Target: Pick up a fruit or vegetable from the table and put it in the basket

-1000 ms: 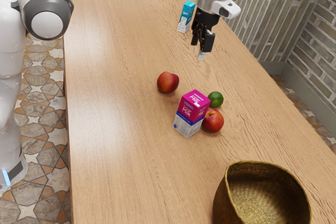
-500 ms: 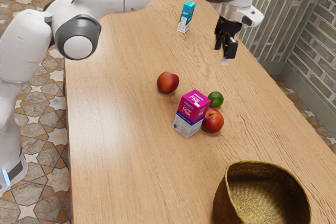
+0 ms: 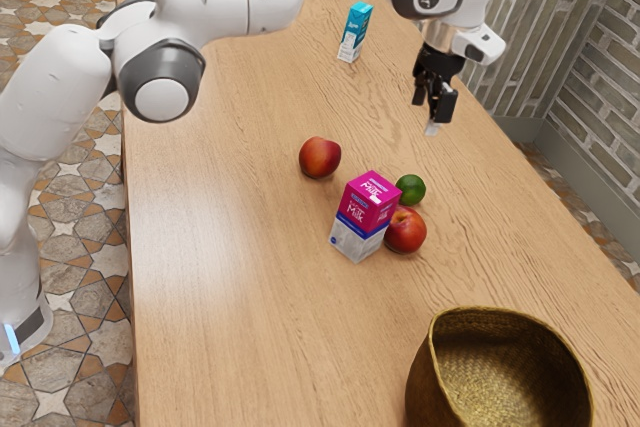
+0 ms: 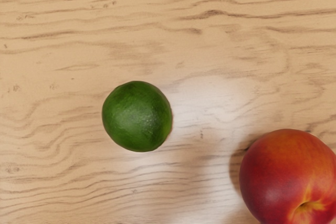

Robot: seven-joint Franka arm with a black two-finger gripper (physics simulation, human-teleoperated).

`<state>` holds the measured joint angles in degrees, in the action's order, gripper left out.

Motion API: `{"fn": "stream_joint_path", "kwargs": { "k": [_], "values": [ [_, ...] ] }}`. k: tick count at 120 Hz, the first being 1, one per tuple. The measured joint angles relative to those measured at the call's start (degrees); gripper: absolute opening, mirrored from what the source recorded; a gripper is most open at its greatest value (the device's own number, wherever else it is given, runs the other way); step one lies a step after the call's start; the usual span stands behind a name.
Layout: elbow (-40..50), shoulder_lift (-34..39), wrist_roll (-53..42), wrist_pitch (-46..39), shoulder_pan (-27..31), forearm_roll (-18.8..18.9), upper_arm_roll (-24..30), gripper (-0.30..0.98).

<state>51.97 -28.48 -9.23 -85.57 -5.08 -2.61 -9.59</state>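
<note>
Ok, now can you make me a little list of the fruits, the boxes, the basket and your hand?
lime: one, green, on the table
peaches: two, red; one beside the lime, another off by itself
pink carton: standing, partly in front of the first peach in the exterior view
blue carton: standing, far from the basket
basket: no fruit showing inside
gripper: open, above the table, holding nothing
</note>
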Motion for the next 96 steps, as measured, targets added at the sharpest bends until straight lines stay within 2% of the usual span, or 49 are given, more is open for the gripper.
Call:
{"fn": "stream_joint_path", "kwargs": {
  "k": [26,96],
  "values": [
    [0.23,-2.26,-0.09,-0.69,3.45,-0.08,0.08,0.69],
    [3.37,-9.82,-0.3,-4.86,3.69,-2.26,1.16,0.69]
  ]
}}
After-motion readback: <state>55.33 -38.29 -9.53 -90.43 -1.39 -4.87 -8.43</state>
